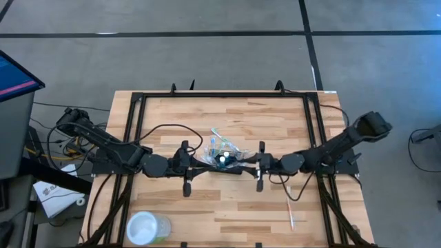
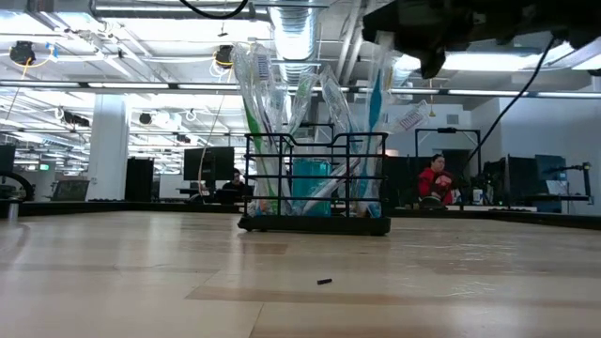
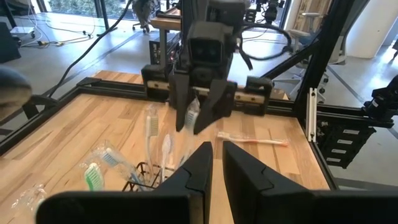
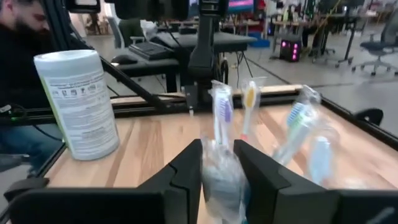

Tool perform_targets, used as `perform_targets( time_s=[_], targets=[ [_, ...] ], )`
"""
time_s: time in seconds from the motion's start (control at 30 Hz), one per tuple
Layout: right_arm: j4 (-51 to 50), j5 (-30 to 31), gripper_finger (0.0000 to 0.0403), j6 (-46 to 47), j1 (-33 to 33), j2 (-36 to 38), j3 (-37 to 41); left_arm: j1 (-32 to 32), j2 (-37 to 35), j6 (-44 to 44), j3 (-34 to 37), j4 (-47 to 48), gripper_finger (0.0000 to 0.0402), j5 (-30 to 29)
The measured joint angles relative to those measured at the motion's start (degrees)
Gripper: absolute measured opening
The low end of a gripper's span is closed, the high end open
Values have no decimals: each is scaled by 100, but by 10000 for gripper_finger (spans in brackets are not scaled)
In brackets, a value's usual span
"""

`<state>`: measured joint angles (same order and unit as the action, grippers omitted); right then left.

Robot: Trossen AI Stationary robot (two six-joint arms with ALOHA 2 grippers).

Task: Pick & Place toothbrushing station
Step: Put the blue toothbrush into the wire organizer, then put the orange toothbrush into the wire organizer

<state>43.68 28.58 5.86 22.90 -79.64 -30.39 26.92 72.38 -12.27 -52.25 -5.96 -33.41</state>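
While both end effectors' grip state is unclear, one caddy [image 2: 315,183] holds several wrapped toothbrushes [image 2: 255,94].

Both grippers crowd the caddy at the table's middle; the edges are more free.

The wire-mesh caddy [image 1: 222,161] with its upright toothbrushes [image 2: 310,103] stands between the left gripper [image 1: 200,164] and the right gripper [image 1: 247,164], so no passage from either side. Open wood lies at the far side. Near the front, a white canister [image 1: 146,228] and a loose toothbrush [image 1: 290,212] block the corners.
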Motion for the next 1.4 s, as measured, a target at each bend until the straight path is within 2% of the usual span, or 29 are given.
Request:
perform_targets(
  time_s=[0.17,0.43,0.57,0.77,1.1,1.27,1.4],
  targets=[
    [-878,27,82,250,-91,394,1,0,0,124,0,-1,30,-2],
    [-1051,9,82,432,-345,378,-9,0,0,151,-1,-2,30,0],
    [-1057,2,82,336,-300,746,-28,0,0,154,0,0,30,0],
    [-1816,-5,82,505,-92,1327,-19,0,0,195,1,17,30,0],
    [-3181,-20,81,1488,427,2113,-18,0,0,193,1,38,30,0],
    [-4183,-45,81,2509,747,2426,-18,0,0,192,1,42,30,0],
    [-4883,-475,81,3544,989,2587,-18,0,0,192,1,42,30,0]
  ],
)
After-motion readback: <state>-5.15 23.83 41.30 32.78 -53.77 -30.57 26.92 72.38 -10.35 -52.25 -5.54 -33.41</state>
